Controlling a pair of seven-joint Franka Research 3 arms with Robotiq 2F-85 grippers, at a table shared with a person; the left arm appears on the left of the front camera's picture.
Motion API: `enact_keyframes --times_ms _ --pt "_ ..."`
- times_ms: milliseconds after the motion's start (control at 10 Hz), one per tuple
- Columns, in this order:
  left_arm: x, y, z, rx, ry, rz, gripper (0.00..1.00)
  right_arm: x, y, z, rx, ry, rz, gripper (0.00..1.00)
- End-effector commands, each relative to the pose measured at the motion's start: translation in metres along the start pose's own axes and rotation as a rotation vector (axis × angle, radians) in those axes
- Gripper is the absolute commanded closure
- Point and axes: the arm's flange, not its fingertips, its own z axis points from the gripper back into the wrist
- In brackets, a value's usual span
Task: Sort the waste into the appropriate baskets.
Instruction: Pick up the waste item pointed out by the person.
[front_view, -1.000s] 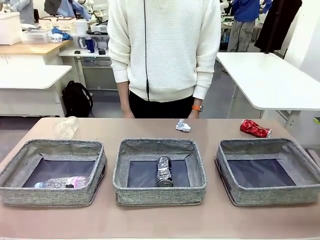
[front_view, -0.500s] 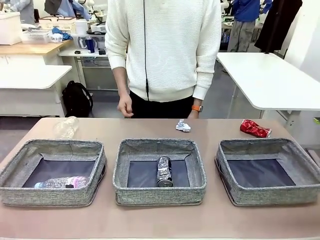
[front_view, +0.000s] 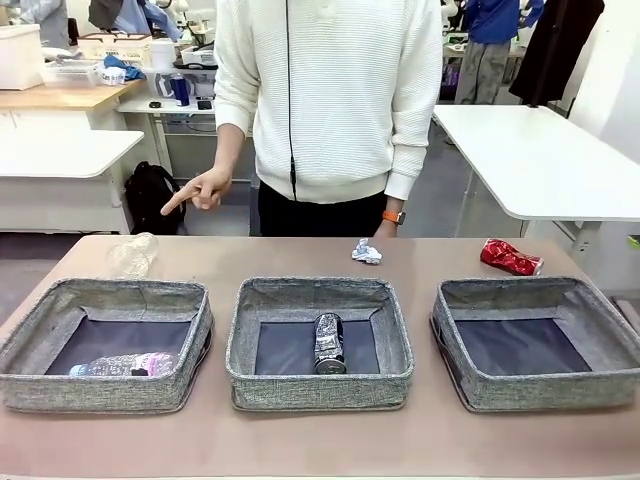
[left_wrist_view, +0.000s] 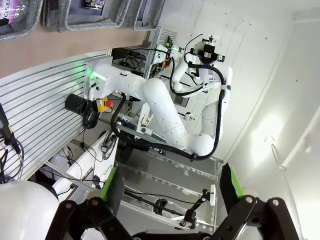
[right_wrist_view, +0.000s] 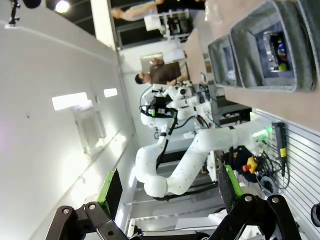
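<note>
Left fingers (left_wrist_view: 112, 187): spread wide with nothing between them, raised well clear of the bench (front_view: 320, 445).
Right fingers (right_wrist_view: 112, 191): also wide open and empty, held high off the bench.
Left basket (front_view: 35, 335): holds the plastic bottle (front_view: 125, 365), which lies on its side against the near wall.
Middle basket (front_view: 245, 335): holds the black-silver can (front_view: 329, 343), lying lengthwise in the centre.
Right basket (front_view: 605, 335): nothing in it yet.
Plastic cup (front_view: 132, 255): on its side just beyond the left basket. It is likely very light, thin-walled and slick, and it would buckle under a hard squeeze. Pinch it gently across the body near the rim.
Paper wad (front_view: 366, 251): near the far edge, beyond the middle basket. It is soft and nearly weightless and will give under the grip, so close across its middle.
Red can (front_view: 510, 257): at the far right, beyond the right basket. It is crushed, light, stiff and creased. Grip across the flattened narrow part.
Person's hand (front_view: 200, 190): above the far edge, with the forefinger aimed towards the cup's side, probably marking the next piece.
</note>
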Motion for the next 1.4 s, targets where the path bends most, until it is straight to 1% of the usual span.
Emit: enact_keyframes --times_ms 0,700,800,900,1000,1100,1200,1300 --pt "-0.002 -0.002 -0.001 -0.009 0.006 -0.011 0.00 -0.002 0.002 0.001 0.000 0.009 0.013 0.00" --pt "0.000 0.000 0.000 0.000 0.000 0.000 0.00 -0.002 0.002 0.001 0.000 0.009 0.013 0.00" --pt "0.015 -0.005 -0.007 0.279 -0.202 0.069 0.00 -0.002 0.002 0.001 0.000 0.009 0.013 0.00" --pt "0.039 -0.011 -0.016 0.776 -0.357 0.129 0.00 -0.002 0.002 0.001 0.000 0.009 0.013 0.00" --pt "0.053 -0.017 -0.016 1.029 -0.518 0.167 0.00 -0.002 0.002 0.001 0.000 0.009 0.013 0.00" --pt "0.069 -0.025 -0.015 1.343 -0.707 0.211 0.00 -0.002 0.002 0.001 0.000 0.009 0.013 0.00" --pt "0.081 -0.032 -0.013 1.504 -0.851 0.167 0.00 -0.002 0.002 0.001 0.000 0.009 0.013 0.00" --pt "0.089 -0.037 -0.010 1.592 -0.957 0.097 0.00 -0.002 0.002 0.001 0.000 0.009 0.013 0.00"
